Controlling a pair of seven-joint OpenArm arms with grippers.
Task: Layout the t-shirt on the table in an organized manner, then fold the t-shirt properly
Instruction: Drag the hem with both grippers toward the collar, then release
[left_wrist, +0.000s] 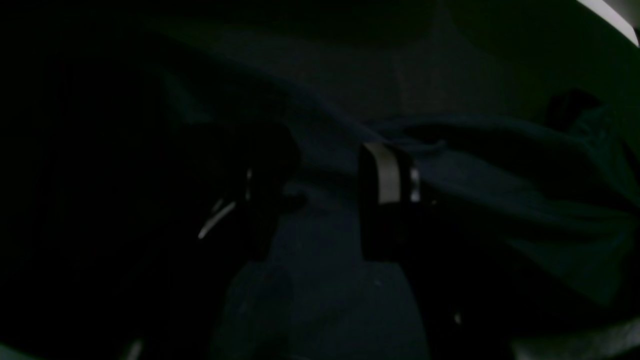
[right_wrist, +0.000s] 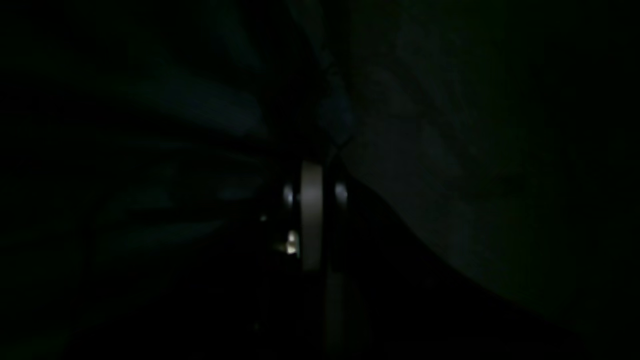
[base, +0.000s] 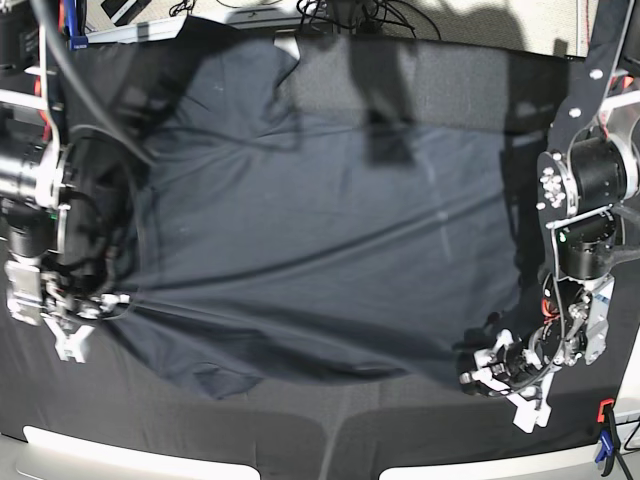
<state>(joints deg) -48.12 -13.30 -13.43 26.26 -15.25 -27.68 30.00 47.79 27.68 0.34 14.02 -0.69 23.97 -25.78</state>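
Observation:
The dark t-shirt lies spread across the black-covered table, with wrinkles and a folded bump near its front left. My right gripper is at the shirt's left edge, shut on the t-shirt; in the right wrist view its fingers are pressed together and cloth folds fan out from them. My left gripper is at the shirt's front right corner. In the left wrist view the left gripper is open, and the t-shirt runs under and between its fingers.
A red-orange clamp and a blue clamp sit at the table's front right corner. Cables lie along the back edge. White strips mark the front edge. Both wrist views are very dark.

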